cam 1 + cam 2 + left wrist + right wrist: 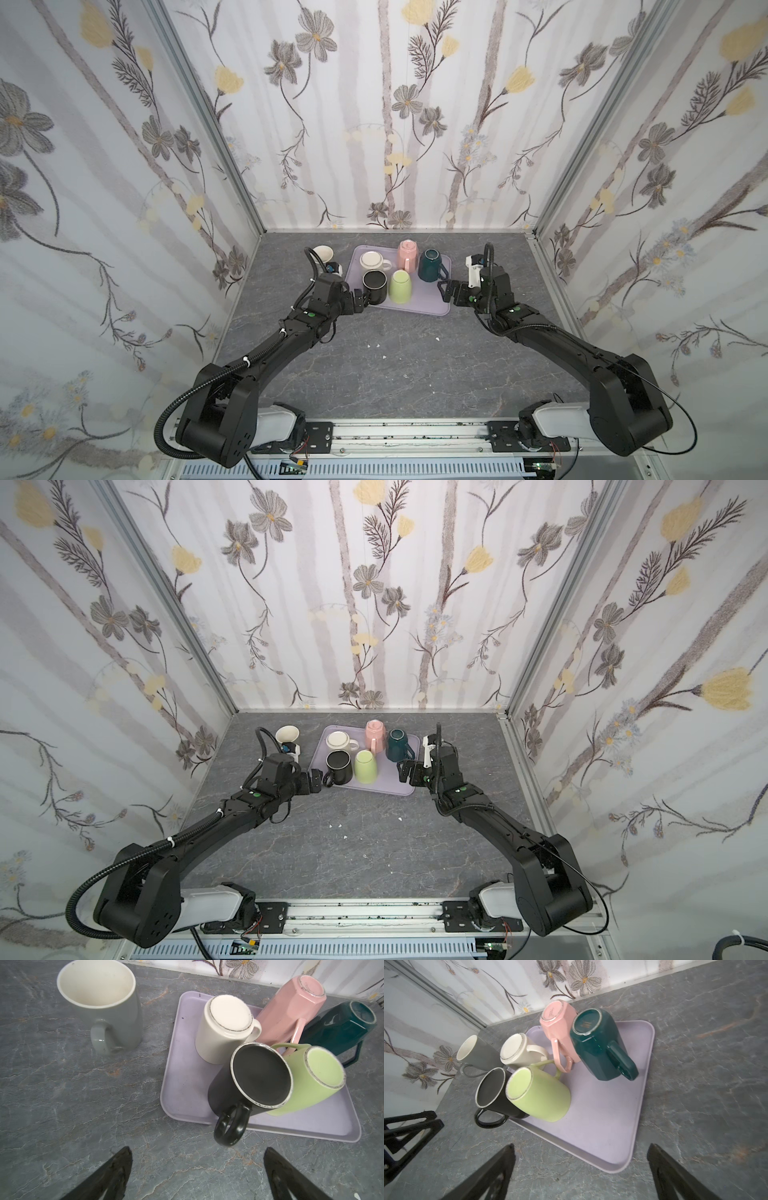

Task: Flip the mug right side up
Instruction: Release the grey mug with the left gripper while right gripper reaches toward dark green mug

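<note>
Left gripper [197,1149]: black fingers [116,1169] at the lower edge of the left wrist view, spread wide and holding nothing, over bare grey worktop [62,1095]. Right gripper [581,1146]: likewise spread and empty, above the lower corner of the lilac tray [612,1126]. Black mug [259,1076]: likely the task item, mouth-down at the tray's lower-left corner in both top views, its handle [230,1124] overhanging the rim toward the left fingers. Neighbours, all inverted: green mug [324,1070] crowded against it, cream mug [226,1014], pink mug [295,1001], teal mug [345,1028]. Grey mug [128,1028]: upright, off the tray, upper left. Hazards, as judged: lifting the black mug may topple the green one; a handle-only grip may let it swing or slip; the tray may slide. View notes: the left wrist view shows the grey mug whole, while the top views half hide it behind the left arm. Only the right wrist view shows print on the pink and teal bases. The top views show white flecks [376,345] mid-worktop.
</note>
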You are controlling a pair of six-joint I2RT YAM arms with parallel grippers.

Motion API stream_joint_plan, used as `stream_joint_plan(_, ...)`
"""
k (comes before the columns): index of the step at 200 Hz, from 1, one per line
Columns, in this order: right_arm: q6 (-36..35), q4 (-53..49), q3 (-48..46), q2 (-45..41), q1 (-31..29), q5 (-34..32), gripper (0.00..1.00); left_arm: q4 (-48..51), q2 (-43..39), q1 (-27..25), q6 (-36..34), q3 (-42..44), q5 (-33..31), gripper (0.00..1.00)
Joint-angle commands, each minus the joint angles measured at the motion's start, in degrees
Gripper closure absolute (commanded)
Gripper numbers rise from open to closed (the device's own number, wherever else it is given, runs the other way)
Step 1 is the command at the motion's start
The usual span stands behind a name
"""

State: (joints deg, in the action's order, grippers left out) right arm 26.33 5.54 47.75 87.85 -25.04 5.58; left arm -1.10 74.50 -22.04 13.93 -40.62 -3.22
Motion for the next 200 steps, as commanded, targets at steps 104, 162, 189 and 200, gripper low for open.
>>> stream_joint_plan(104, -10.13, -22.62, 29.78, 22.74, -2.79, -14.66, 0.15, -14.72, 0.41, -0.81, -0.22, 6.17, 10.57, 0.0)
stream_joint_plan(162, -16.43, -25.22, 30.5, 25.48, 2.35, -14.75, 0.37, -15.8, -0.3, -0.92, 0.08, 7.19, 10.37, 0.0)
stream_joint_plan(189, -18.95, -22.6, 30.73, 26.46, 3.88, -12.0, 0.37, -15.77, 0.38, -0.94, 0.3, 6.96, 10.85, 0.0)
stream_joint_plan(200, -20.57, -21.02, 30.62, 26.87, 3.81, -10.67, 0.37, -15.82, 0.41, -0.9, 0.39, 6.96, 10.88, 0.0)
